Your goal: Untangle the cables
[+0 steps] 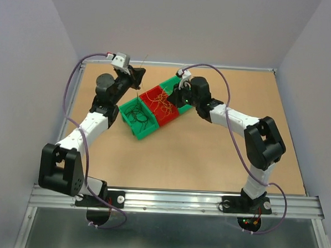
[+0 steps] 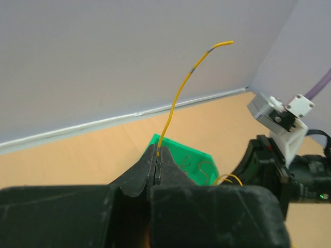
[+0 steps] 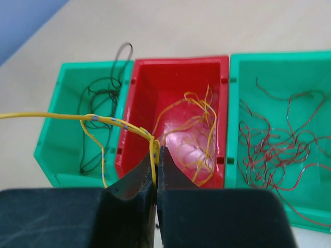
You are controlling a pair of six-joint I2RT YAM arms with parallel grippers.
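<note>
The cables (image 3: 194, 129) lie sorted by colour in three bins (image 1: 144, 135) near the middle of the tabletop's (image 1: 208, 159) far edge. Both pincers are pinched fully together, the left pincer (image 2: 157, 152) on one yellow strand (image 2: 178, 90) standing up from its tips, the right pincer (image 3: 156, 155) on a few yellow strands (image 3: 124, 126) above the red bin (image 3: 181, 60). These wires look feather-light and springy, so I'd expect them to snag on each other; best gripped near an end and drawn out slowly.

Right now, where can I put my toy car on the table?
Bare table between the bins and the arm bases, also the far right corner. Crowded at the bins: left hand and right hand hold yellow wires.
</note>
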